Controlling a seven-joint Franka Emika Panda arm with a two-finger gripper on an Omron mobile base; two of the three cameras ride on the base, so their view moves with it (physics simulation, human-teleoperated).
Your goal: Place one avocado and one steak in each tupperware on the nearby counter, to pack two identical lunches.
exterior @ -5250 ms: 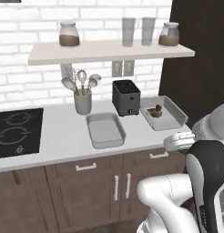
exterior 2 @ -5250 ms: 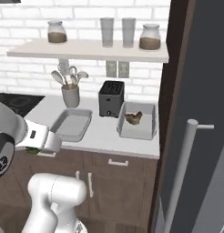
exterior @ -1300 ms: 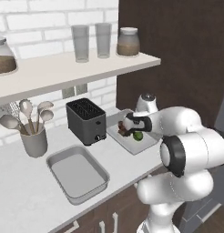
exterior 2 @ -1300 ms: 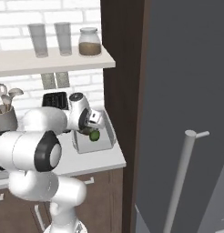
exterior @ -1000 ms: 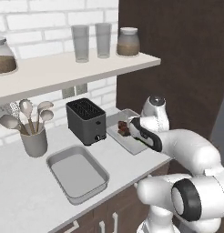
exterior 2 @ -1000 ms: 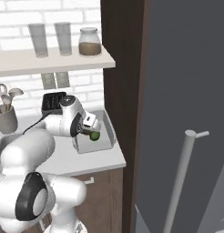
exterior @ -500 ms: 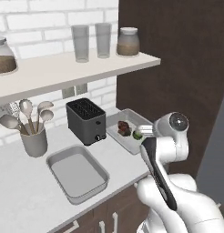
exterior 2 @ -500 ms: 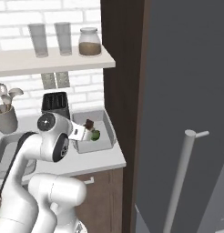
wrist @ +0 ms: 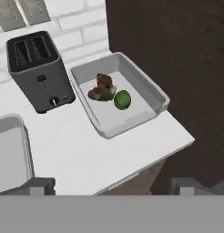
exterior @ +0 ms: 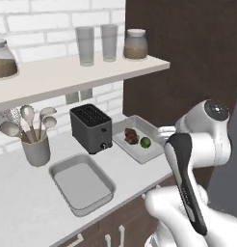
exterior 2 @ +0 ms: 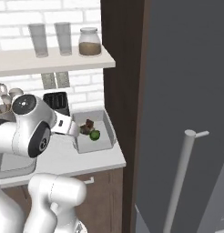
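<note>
On the pale counter (wrist: pixel 86 154) a grey tupperware (wrist: pixel 155 98) holds one brown steak (wrist: pixel 102 88) and one green avocado (wrist: pixel 122 99) side by side. The base views show that tupperware (exterior: pixel 150 155) (exterior 2: pixel 109 129) with the steak (exterior: pixel 131 136) (exterior 2: pixel 88 126) and avocado (exterior: pixel 145 142) (exterior 2: pixel 94 134) inside. Left of it, a second tupperware (exterior: pixel 79 181) (wrist: pixel 11 150) stands with nothing in it. My gripper (wrist: pixel 113 187) is open, fingertips (wrist: pixel 41 186) wide apart and holding nothing, pulled back above the counter's front edge and looking down at the filled tupperware.
A black toaster (exterior: pixel 91 128) (wrist: pixel 36 68) stands between the two tupperwares at the wall. A grey cup of spoons (exterior: pixel 36 149) is further left. A shelf (exterior: pixel 67 77) with jars and glasses hangs above. A tall dark cabinet (exterior 2: pixel 127 68) closes the counter's right end.
The hand was low over the right tupperware with the avocado; it has since drawn back and up toward the counter's front. The avocado stays in the tupperware beside the steak.
</note>
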